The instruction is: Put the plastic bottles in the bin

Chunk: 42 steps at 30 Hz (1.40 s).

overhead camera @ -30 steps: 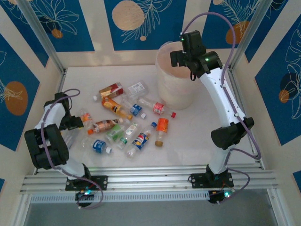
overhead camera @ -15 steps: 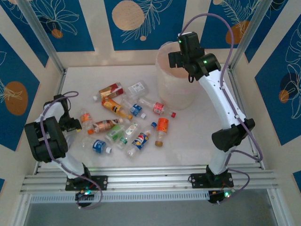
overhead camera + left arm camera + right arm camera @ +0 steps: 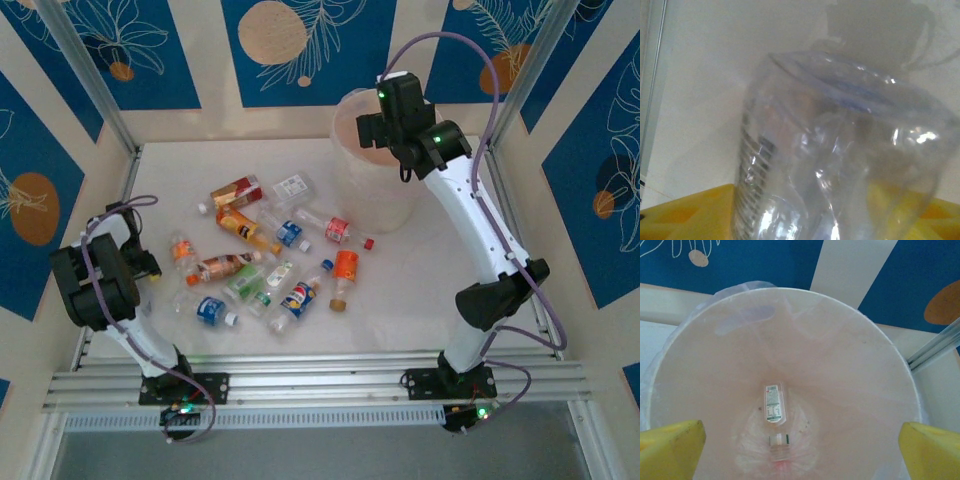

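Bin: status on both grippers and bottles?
Left gripper around a clear crushed bottle, grip unconfirmed. Right gripper open above the bin, labelled bottle inside. Loose bottles on table; nothing blocking.

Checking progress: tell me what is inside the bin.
A clear bottle with a white label lies at the bottom of the bin. Anything beneath it is covered.

Blue wall panels (image 3: 360, 60) with cream leaf and orange-disc motifs enclose a white tabletop (image 3: 420, 290) framed by aluminium rails (image 3: 320, 385).
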{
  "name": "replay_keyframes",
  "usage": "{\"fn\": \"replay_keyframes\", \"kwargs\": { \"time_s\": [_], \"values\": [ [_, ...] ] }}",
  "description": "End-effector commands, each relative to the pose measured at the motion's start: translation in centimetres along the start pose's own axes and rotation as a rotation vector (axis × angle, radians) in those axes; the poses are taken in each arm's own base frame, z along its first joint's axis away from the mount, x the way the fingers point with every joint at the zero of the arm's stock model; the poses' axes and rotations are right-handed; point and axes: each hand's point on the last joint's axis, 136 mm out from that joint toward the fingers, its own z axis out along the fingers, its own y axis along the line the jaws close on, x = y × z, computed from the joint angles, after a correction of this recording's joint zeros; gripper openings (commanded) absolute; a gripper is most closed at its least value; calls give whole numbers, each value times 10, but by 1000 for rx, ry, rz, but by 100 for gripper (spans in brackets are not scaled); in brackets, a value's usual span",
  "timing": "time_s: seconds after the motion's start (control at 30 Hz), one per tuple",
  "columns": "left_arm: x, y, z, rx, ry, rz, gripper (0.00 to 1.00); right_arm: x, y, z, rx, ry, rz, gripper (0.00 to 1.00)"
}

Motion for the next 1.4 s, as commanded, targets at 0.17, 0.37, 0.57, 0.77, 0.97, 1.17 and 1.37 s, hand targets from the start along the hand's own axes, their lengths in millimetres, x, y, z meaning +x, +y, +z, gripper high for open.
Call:
{"fn": "replay_keyframes", "kwargs": {
  "time_s": [0.17, 0.37, 0.57, 0.77, 0.97, 1.17, 1.37],
  "values": [
    [-19, 4, -20, 34, -90, -41, 51, -5, 7, -18, -21, -50, 17, 99],
    [-25, -3, -63, 148, -203, -60, 47, 1, 19, -26, -95, -53, 57, 99],
    [-27, -23, -132, 384, -378, -102, 47, 5, 35, -45, -241, -87, 119, 99],
    [-18, -74, -215, 783, -556, -119, 47, 12, 57, -69, -450, -126, 177, 99],
    [2, -135, -292, 1067, -651, -65, 45, 27, 87, -91, -685, -138, 197, 99],
    [23, -199, -353, 1248, -672, 36, 41, 43, 120, -102, -859, -112, 200, 99],
    [47, -258, -402, 1407, -630, 145, 38, 55, 164, -102, -957, -82, 130, 99]
  ]
}}
